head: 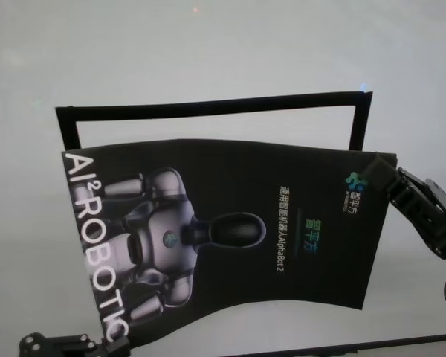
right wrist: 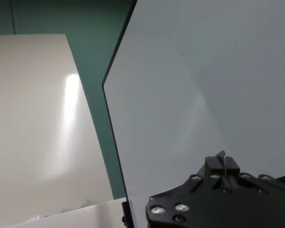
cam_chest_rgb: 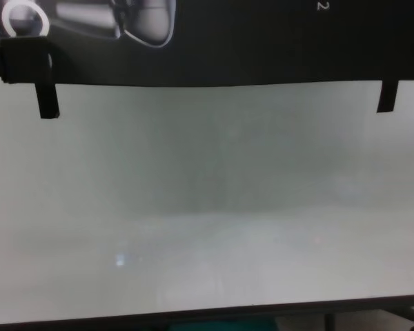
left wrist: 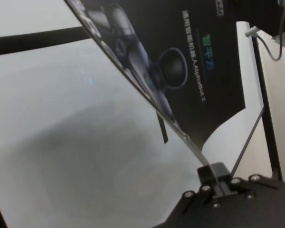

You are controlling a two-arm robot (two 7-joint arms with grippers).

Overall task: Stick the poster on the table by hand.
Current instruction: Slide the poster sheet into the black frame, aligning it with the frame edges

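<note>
Poster (head: 230, 238) held aloft over table (head: 208, 59), sagging, edge-pinched by left gripper (left wrist: 213, 173) at near-left corner and right gripper (head: 390, 182) at far-right corner. Black tape strips (cam_chest_rgb: 47, 100) lying on table under poster. Remaining: lower, flatten, press poster down

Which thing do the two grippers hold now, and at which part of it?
The poster, lifted above the table: left gripper pinches its near left corner, right gripper its far right corner.
</note>
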